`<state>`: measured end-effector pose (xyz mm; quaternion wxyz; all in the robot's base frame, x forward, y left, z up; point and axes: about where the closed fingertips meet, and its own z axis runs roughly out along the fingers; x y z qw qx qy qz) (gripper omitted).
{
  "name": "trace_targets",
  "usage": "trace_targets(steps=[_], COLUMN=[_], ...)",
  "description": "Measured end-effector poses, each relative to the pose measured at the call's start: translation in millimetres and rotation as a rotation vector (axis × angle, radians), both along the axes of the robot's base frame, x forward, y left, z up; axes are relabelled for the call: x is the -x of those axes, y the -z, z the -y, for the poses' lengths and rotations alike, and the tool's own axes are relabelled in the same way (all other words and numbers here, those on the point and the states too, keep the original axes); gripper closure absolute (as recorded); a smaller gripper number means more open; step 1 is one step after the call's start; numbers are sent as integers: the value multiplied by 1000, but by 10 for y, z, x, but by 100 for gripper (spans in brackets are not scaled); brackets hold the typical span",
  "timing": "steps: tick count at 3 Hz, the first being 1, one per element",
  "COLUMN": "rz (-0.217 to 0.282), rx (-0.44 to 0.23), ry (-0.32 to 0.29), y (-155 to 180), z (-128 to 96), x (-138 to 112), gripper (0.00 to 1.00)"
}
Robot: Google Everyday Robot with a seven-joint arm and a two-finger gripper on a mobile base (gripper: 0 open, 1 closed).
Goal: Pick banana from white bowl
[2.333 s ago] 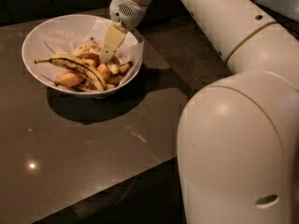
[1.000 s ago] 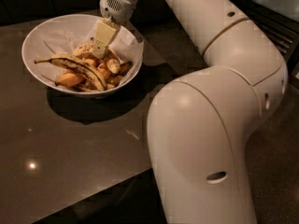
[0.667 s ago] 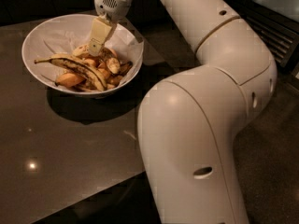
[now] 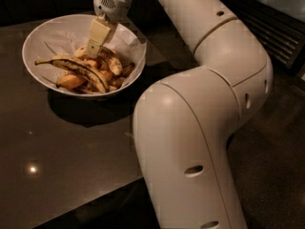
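Observation:
The white bowl (image 4: pixel 57 32) stands on the dark table at the upper left. The plump speckled banana (image 4: pixel 112 59) lies in it at the right side of the fruit pile, partly covered by the gripper. My gripper (image 4: pixel 94 49) reaches down into the bowl from above, its tip at the banana's left end, on or just above the pile. Whether it touches the banana does not show.
A slimmer banana with long black streaks (image 4: pixel 76 68) lies across the front of the bowl, with orange fruit chunks (image 4: pixel 70 81) beneath it. My white arm (image 4: pixel 190 142) fills the right half of the view. The dark glossy table (image 4: pixel 52 166) runs to the front left.
The gripper has shifted a little to the left over the bowl and my arm has swung further left. The fruit in the bowl has not moved.

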<state>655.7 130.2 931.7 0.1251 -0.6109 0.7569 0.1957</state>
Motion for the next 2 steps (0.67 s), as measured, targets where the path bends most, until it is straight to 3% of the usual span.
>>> trace_targets(steps=[2], rz=[-31], rx=[21], ry=[20], y=[114], z=[30], x=[18], gripper=[35])
